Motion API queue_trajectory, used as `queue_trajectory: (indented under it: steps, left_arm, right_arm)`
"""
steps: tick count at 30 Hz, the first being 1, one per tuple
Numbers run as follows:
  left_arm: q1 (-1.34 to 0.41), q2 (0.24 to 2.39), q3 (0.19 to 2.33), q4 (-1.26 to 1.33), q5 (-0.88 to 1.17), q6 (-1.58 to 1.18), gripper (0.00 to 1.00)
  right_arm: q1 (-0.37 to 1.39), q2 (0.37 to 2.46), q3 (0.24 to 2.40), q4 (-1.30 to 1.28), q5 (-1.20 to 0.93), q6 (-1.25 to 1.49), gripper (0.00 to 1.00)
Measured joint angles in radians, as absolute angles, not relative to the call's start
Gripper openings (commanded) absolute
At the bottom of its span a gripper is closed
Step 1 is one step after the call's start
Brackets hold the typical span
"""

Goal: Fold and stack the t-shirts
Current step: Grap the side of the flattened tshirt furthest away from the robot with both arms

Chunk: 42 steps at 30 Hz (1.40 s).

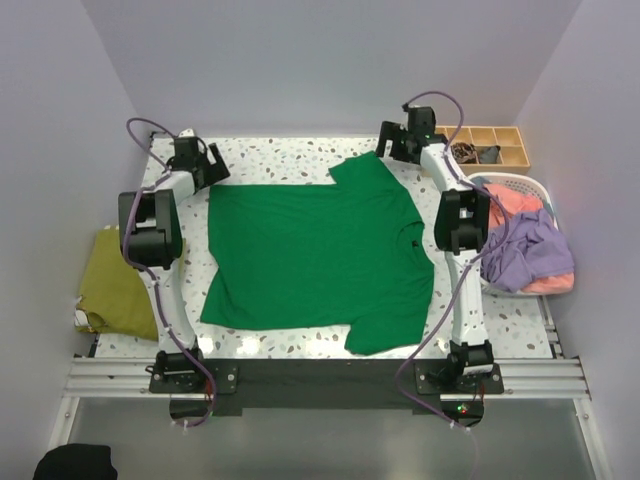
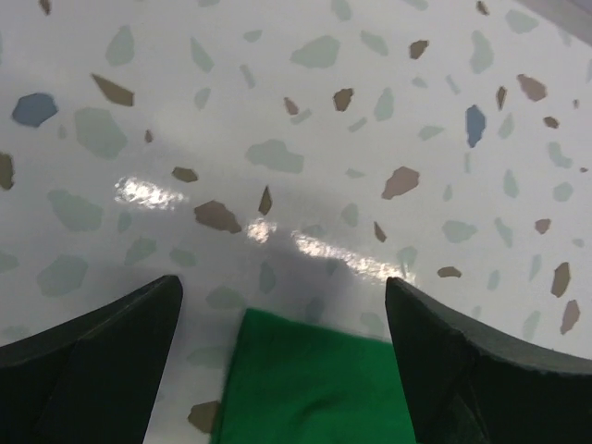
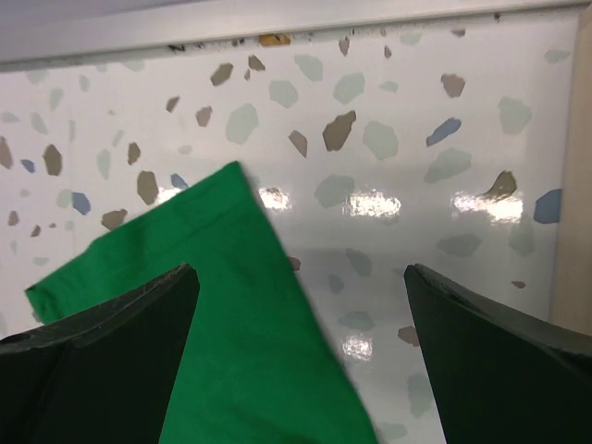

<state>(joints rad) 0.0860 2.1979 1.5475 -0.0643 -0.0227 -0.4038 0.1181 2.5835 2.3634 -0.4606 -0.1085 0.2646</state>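
Bright green short-sleeved cloth t-shirt [image 1: 315, 250] lies spread flat mid-way across the speckled white surface [image 1: 280, 152] in the overhead view, collar toward the right arm, hem toward the left; that open spread suits a first fold. An olive-yellow shirt [image 1: 110, 280] sits at the left edge, and a lavender shirt [image 1: 535, 250] and a coral-pink shirt [image 1: 515, 203] fill the white slatted plastic basket [image 1: 545, 187] at right. Both arms reach to the green shirt's far edge. From the left wrist, the left jaws stand wide apart, gripping nothing, with the hem corner [image 2: 314, 388] between them, likely lined up for a pinch. From the right wrist, the right jaws are equally wide and empty above the far sleeve [image 3: 240, 314], probably so both ends lift together
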Motion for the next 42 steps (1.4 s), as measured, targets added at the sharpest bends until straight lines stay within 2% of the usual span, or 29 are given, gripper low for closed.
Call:
queue_trajectory:
  steps: [7,13,23,24,28,33,35,37,39,41,42]
  left_arm:
    - [0.083,2.200,1.542,-0.045,0.009,-0.408,0.96]
    - [0.085,2.200,1.520,-0.004,0.030,-0.410,0.89]
    - [0.088,2.168,1.422,0.116,0.085,-0.436,0.81]
    - [0.088,2.167,1.420,0.118,0.088,-0.437,0.81]
    - [0.086,2.166,1.417,0.119,0.094,-0.437,0.79]
    - [0.076,2.165,1.417,0.110,0.084,-0.436,0.77]
    - [0.070,2.160,1.417,0.099,0.078,-0.436,0.76]
    - [0.064,2.152,1.409,0.088,0.071,-0.435,0.69]
    - [0.056,2.144,1.403,0.072,0.060,-0.435,0.62]
    - [0.051,2.140,1.398,0.062,0.051,-0.436,0.47]
    - [0.048,2.137,1.394,0.057,0.046,-0.437,0.43]
  right_arm:
    - [0.118,2.636,2.413,-0.456,-0.160,0.278,0.98]
    - [0.118,2.690,2.460,-0.450,-0.219,0.290,0.95]
    - [0.119,2.695,2.469,-0.465,-0.281,0.290,0.79]
    - [0.120,2.695,2.469,-0.467,-0.284,0.287,0.72]
    - [0.133,2.695,2.469,-0.486,-0.293,0.276,0.63]
    - [0.152,2.696,2.469,-0.502,-0.309,0.268,0.61]
    - [0.154,2.696,2.469,-0.505,-0.311,0.268,0.54]
    - [0.156,2.696,2.469,-0.509,-0.316,0.265,0.52]
    - [0.157,2.696,2.469,-0.516,-0.318,0.265,0.31]
    - [0.156,2.697,2.469,-0.525,-0.318,0.260,0.17]
    - [0.156,2.700,2.469,-0.531,-0.318,0.262,0.15]
